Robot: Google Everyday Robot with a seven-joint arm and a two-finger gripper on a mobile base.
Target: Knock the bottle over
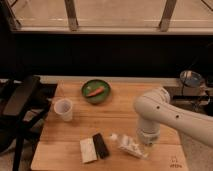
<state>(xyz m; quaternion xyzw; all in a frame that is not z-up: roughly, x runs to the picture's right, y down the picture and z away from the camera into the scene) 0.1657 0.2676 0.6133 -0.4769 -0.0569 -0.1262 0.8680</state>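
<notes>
The small clear bottle lies on its side near the front edge of the wooden table, with its white cap pointing left and slightly back. My gripper hangs below the white arm, right beside the bottle's base end. The wrist covers most of the gripper.
A translucent white cup stands at the table's left. A green bowl holding an orange item sits at the back. A white packet and a black bar lie left of the bottle. A black chair stands left of the table.
</notes>
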